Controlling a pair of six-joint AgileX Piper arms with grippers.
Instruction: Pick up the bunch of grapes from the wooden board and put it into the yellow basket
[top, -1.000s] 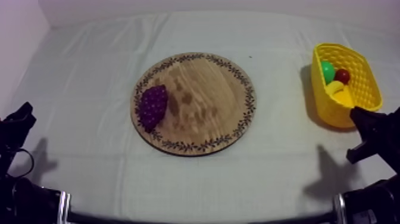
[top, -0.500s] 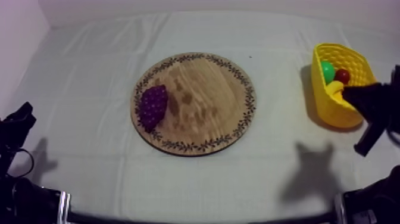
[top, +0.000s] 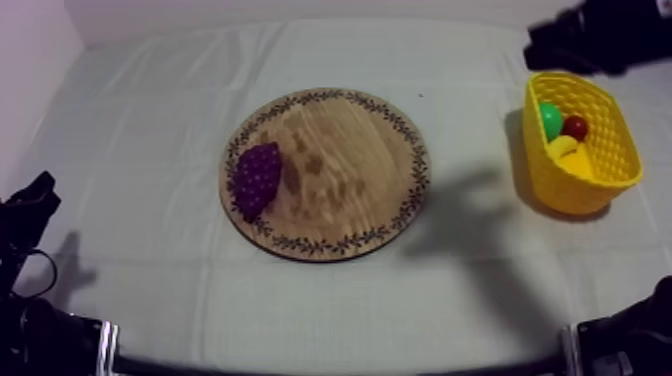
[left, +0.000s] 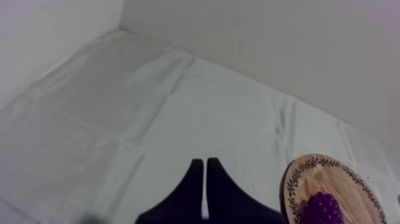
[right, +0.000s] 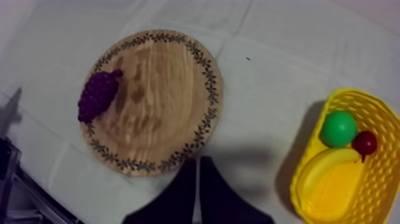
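The purple bunch of grapes (top: 256, 178) lies on the left part of the round wooden board (top: 340, 170) in the middle of the table. The yellow basket (top: 545, 180) stands at the right. My right gripper (top: 540, 45) hangs high above the table's far right corner, behind the basket. Seen from its wrist, its fingers (right: 197, 173) lie together, shut on nothing, over the cloth between the board (right: 161, 101) with the grapes (right: 97, 95) and the basket (right: 355, 94). My left gripper (top: 30, 205) rests at the near left, shut (left: 204, 173), away from the grapes (left: 321, 210).
Inside the basket lie a green fruit (top: 550, 120), a small red fruit (top: 575, 127) and a banana (top: 565, 150). Bare cloth surrounds the board. A wall runs along the table's far edge and left side.
My right arm has risen from the near right, in front of the basket, up to the far right corner behind it. The left arm and the grapes have not moved.
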